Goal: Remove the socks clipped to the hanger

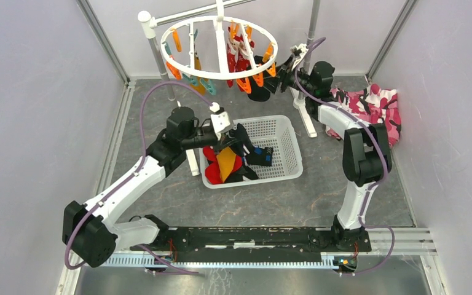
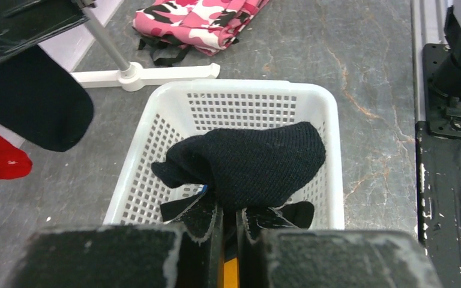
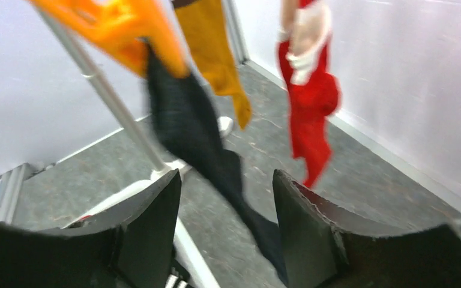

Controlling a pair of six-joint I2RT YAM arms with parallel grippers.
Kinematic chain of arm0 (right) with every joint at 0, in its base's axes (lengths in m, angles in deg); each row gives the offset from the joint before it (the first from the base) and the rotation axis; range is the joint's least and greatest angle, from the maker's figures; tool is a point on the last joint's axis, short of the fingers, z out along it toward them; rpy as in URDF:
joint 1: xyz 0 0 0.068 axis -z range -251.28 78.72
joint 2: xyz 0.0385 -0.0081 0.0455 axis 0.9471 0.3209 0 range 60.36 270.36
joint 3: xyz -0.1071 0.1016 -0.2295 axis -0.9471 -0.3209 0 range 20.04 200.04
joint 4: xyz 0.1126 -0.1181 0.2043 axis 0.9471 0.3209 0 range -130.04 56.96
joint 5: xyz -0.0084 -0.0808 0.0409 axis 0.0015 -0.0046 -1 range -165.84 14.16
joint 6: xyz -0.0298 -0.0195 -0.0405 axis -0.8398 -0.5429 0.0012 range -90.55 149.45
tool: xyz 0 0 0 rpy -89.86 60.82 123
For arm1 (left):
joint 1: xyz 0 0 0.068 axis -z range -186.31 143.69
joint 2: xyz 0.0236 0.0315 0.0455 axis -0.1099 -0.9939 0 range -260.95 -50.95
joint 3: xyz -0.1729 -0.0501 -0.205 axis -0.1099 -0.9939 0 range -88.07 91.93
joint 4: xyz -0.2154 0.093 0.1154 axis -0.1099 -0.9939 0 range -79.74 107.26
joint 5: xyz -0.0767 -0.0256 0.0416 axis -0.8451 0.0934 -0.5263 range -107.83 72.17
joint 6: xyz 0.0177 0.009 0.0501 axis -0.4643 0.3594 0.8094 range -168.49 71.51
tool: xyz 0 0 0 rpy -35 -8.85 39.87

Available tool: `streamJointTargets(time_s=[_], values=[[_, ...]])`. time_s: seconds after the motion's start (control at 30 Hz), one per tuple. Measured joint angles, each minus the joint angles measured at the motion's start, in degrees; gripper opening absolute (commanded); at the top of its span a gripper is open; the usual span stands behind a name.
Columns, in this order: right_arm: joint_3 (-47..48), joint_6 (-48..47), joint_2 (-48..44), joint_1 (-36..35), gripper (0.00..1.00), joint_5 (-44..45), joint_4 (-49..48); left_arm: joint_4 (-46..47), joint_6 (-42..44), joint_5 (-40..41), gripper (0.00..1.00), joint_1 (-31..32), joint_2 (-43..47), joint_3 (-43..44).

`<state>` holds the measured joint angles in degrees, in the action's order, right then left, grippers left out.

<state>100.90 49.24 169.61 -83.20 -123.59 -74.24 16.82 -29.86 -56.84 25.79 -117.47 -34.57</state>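
While the left gripper point(image 2: 231, 210) hangs low over the white basket point(image 2: 246, 87), its jaws are pressed together on a black sock; the mustard-yellow sock point(image 1: 225, 163) in the basket shows as a thin yellow line between them in the left wrist view. Just past the fingertips the bunched black sock point(image 2: 258, 162) hangs over the basket. Seen from above, a red sock point(image 1: 212, 167) lies at the basket's left end, partly under the yellow one. The basket rests on the grey surface point(image 1: 252, 206), in front of the hanger point(image 1: 163, 46), a white ring with orange and teal clips.

At the ring's right side the right gripper point(image 3: 225, 177) has its jaws spread. A hanging black sock point(image 3: 186, 120) dangles between them from an orange clip point(image 3: 120, 24); the view is blurred, so I cannot tell whether either jaw touches it. Beyond it hang 3 more socks: a mustard hanging sock point(image 3: 216, 54) and 2 red hanging socks point(image 3: 312, 102) with white cuffs. A pink camouflage cloth point(image 1: 375, 104) lies on the surface by the right wall.
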Motion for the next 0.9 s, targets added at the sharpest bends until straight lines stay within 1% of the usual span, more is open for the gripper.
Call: streamJointTargets(time_s=[0.07,0.1,0.13,0.17,0.2,0.3,0.33,0.37,0.4,0.43,0.47,0.5,0.57,0.67,0.8,0.9], values=[[0.0,4.5,1.2,-0.5,0.34,-2.4,-5.6,0.1,0.2,0.1,0.08,1.2,-0.5,0.0],[-0.5,6.5,1.3,-0.6,0.23,-3.1,-8.0,0.1,0.3,0.2,0.08,1.7,-1.0,0.0],[-1.4,7.8,1.0,-0.8,0.14,-3.7,-10.3,0.1,0.4,0.7,0.08,2.5,-1.8,0.2],[-2.6,9.4,0.1,-0.9,0.07,-4.0,-11.7,0.3,0.5,1.2,0.09,3.2,-2.8,0.3],[-3.5,9.1,-0.8,-1.0,0.05,-4.1,-11.5,0.6,0.5,1.6,0.08,3.9,-4.1,0.5],[-6.3,7.7,-5.5,-1.0,0.01,-3.0,-6.6,1.6,0.6,2.9,0.08,5.6,-9.0,2.4],[-7.0,7.1,-7.1,-1.0,0.00,-2.5,-4.8,1.7,0.8,3.4,0.10,6.1,-11.0,3.7],[-7.8,6.2,-8.8,-1.0,0.00,-1.6,-3.3,1.9,1.0,4.1,0.20,6.8,-13.1,5.3],[-9.3,5.1,-11.3,-1.0,0.00,-0.1,-1.3,2.0,1.3,4.6,0.43,7.5,-15.0,7.0],[-10.4,4.2,-13.4,-1.0,0.00,1.0,0.3,2.1,1.9,5.1,0.83,8.1,-16.7,8.5],[-11.3,3.3,-15.7,-1.1,0.00,2.4,2.5,2.3,2.5,5.7,0.98,8.7,-17.9,9.7],[-11.6,2.7,-17.4,-1.1,0.00,3.5,4.2,2.4,3.3,6.2,1.00,9.4,-19.2,10.8],[-12.8,2.0,-20.7,-1.2,0.00,6.1,7.0,2.5,3.7,7.2,1.00,10.1,-20.1,11.2],[-16.3,1.7,-25.3,-1.4,0.00,9.0,9.8,2.4,4.6,7.5,1.00,10.5,-19.6,9.4],[-19.0,1.0,-28.9,-2.4,0.00,11.7,14.5,1.4,4.5,7.7,1.00,10.5,-15.8,4.6],[-19.3,-0.2,-30.8,-4.3,0.00,13.9,18.3,2.3,1.1,10.0,1.00,10.5,-11.5,1.1]])
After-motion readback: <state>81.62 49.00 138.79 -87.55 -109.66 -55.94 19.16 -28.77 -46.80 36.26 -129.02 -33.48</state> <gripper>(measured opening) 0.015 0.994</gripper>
